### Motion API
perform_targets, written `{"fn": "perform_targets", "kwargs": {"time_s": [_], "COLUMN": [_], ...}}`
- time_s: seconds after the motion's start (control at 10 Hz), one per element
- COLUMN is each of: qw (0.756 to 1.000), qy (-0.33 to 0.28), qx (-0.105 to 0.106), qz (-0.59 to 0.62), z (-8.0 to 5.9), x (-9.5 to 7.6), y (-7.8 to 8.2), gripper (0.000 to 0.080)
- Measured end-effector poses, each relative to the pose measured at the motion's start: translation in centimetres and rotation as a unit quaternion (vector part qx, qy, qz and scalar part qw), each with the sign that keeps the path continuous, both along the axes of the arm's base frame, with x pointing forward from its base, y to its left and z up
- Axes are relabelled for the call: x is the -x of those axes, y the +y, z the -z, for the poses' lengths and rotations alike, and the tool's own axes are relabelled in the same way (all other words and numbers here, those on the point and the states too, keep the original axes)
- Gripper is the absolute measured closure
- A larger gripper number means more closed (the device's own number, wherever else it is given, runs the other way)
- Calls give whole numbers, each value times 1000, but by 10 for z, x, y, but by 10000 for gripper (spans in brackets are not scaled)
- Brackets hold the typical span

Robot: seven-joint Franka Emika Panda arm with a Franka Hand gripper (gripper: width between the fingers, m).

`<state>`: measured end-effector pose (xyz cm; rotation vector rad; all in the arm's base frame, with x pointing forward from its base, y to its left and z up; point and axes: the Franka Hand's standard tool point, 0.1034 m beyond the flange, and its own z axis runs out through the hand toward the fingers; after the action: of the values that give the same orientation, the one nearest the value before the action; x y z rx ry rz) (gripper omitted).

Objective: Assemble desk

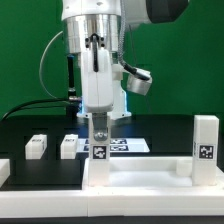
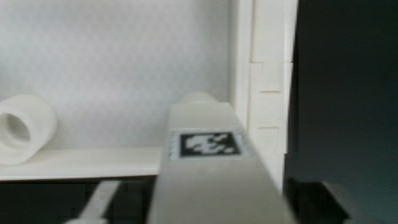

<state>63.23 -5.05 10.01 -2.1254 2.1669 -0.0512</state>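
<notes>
Fingers first: the gripper (image 1: 98,124) is pinched partway in, and it's got a white leg (image 1: 99,148) by the top end, clamped from both sides. The leg hangs upright, its black-and-white tag facing us. From the wrist camera the same leg (image 2: 210,165) runs straight down, tag showing, right beside the raised rim. Its foot sits at the corner of the desk top (image 1: 140,175) on the exterior view's left; I can't tell whether it's seated or just touching. The desk top (image 2: 125,60) lies flat, with a round white ring (image 2: 22,125) on its surface toward the exterior view's right. Over at the exterior view's right corner, a second leg (image 1: 205,140) stands upright. Two spare legs (image 1: 37,146) lie behind on the black table (image 1: 45,168), well apart from the desk top, and the marker board (image 1: 135,146) lies past the gripper.
</notes>
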Motion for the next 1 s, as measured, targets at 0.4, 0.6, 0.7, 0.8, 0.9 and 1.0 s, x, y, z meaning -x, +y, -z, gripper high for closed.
{"fn": "perform_targets", "kwargs": {"time_s": [0.4, 0.6, 0.7, 0.8, 0.9, 1.0], "qw": [963, 947, 932, 902, 838, 803], "qy": [-15, -15, -17, -17, -17, -21], "qx": [24, 30, 35, 44, 51, 50], "qz": [-270, -319, -361, -430, -542, -593], "z": [-4, -2, -2, -2, -3, -5], "x": [5, 6, 6, 6, 5, 0], "y": [7, 5, 5, 3, 0, 1], "gripper": [158, 151, 151, 150, 150, 150]}}
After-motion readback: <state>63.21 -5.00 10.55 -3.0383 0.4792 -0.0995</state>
